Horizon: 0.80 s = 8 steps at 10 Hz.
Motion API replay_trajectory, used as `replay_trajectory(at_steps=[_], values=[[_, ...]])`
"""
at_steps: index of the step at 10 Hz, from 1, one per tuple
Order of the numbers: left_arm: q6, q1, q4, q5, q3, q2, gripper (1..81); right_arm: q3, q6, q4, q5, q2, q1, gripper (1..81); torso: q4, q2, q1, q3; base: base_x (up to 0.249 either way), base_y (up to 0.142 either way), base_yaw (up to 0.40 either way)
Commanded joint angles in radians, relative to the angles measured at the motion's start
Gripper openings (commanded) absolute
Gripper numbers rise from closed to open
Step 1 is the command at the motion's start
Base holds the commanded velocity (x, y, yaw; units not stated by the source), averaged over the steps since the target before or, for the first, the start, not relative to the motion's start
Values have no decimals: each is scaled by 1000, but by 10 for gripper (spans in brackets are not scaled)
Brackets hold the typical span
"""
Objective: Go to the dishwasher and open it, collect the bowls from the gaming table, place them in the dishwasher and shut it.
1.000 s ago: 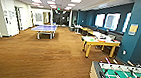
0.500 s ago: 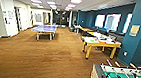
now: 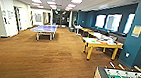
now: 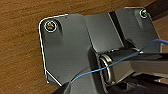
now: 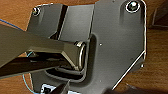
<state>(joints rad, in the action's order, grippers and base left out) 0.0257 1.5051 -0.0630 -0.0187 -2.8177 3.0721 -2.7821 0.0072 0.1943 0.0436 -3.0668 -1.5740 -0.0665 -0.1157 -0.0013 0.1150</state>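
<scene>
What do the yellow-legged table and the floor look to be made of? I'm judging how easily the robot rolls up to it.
The gaming table seems to have a yellow painted or laminated wooden frame and legs under a smooth white top, probably laminate or plastic. The floor looks like brown wood-grain plank or vinyl with a low sheen; its streaked grain shows beside the wrists too.

— What can you see of the left arm?
— Its wide dark plate (image 4: 67,50), flat, with round shiny bolts at the corners. A jointed bar (image 4: 140,56) lies across it, and a thin blue wire (image 4: 100,70) runs over both.
— And the right arm?
— Same kind of right plate (image 5: 115,42), with its own right bar (image 5: 37,42) lying slanted across it and a shiny ring at the bar's end
</scene>
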Motion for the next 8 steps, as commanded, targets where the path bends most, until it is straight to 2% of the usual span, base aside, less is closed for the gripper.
replay_trajectory(at_steps=[1, 8], values=[[2, -56, 6, 52, -3, -4, 811, 3, -3, 2, -48, -2, 47, 811, 0, 0, 1, 0, 133, 64, 0], [2, -56, 6, 54, -3, -4, 811, 1, -3, 2, -48, -2, 47, 811, 0, 0, 1, 0, 133, 0, 0]])
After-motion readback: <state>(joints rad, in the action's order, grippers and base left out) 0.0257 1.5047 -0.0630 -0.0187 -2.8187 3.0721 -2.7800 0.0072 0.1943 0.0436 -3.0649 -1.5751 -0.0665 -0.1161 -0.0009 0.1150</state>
